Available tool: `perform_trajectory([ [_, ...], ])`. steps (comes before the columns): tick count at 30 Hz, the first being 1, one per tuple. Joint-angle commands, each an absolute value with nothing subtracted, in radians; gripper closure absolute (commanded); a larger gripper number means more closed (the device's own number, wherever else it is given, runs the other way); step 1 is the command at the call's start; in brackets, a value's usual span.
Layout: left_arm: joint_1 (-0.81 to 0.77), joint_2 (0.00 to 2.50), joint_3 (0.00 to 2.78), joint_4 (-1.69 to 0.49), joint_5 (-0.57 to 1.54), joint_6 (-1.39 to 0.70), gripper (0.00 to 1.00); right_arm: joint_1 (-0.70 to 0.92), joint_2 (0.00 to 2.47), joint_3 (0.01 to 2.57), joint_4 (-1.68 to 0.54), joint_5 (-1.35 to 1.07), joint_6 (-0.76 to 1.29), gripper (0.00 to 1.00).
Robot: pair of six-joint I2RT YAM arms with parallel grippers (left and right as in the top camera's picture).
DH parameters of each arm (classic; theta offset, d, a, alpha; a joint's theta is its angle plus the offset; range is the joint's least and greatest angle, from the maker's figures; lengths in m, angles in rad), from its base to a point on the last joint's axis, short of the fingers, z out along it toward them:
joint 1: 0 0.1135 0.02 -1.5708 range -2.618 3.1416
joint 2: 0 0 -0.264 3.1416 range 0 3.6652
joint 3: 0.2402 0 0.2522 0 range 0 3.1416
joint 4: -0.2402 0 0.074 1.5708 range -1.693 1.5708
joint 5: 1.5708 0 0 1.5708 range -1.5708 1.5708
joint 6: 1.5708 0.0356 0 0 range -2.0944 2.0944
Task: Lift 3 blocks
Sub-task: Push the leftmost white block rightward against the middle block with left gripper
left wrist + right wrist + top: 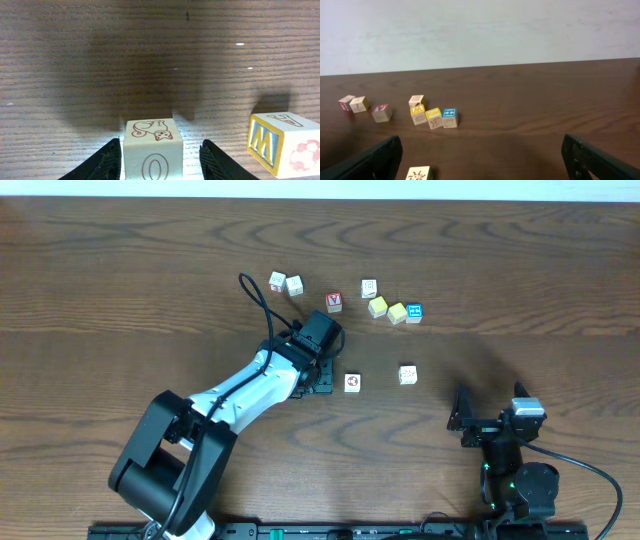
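A cream-white block [152, 150], with an "O" on top and a cat drawing on its side, stands on the table between the fingers of my left gripper [160, 146]. The left finger lies against it. A thin strip of table shows before the right finger. From overhead this block is hidden under the left gripper [318, 383]. A cream block with a reddish-brown round mark [352, 383] sits just right of it. A speckled cream block [407, 374] [418, 174] lies further right, near the left finger of my open, empty right gripper [490, 405] [481, 160]. Another pale block [369, 287] sits at the back.
At the back stand two pale blocks [285, 282], a red-letter block [333, 302], two yellow blocks [387, 309] and a blue one [414, 312]. In the left wrist view a block with a yellow-framed letter [285, 142] stands close to the right of the gripper.
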State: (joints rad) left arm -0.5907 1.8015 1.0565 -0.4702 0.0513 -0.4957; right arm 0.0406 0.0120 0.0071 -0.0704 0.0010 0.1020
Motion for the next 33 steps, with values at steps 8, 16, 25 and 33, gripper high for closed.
perform_trajectory([
  [8, -0.585, 1.87, 1.05, -0.48, 0.029, -0.499, 0.56, 0.028, 0.006, 0.006, -0.075, 0.014, 0.096, 0.01],
  [16, -0.585, 1.868, 1.056, -0.479, 0.029, -0.499, 0.62, 0.028, 0.006, 0.006, -0.075, 0.014, 0.096, 0.01],
  [25, -0.589, 1.842, 1.073, -0.504, 0.174, -0.5, 0.68, 0.028, 0.006, 0.006, -0.075, 0.014, 0.096, 0.01],
  [33, -0.619, 1.842, 1.073, -0.463, 0.226, -0.537, 0.68, 0.028, 0.006, 0.006, -0.075, 0.014, 0.096, 0.01],
])
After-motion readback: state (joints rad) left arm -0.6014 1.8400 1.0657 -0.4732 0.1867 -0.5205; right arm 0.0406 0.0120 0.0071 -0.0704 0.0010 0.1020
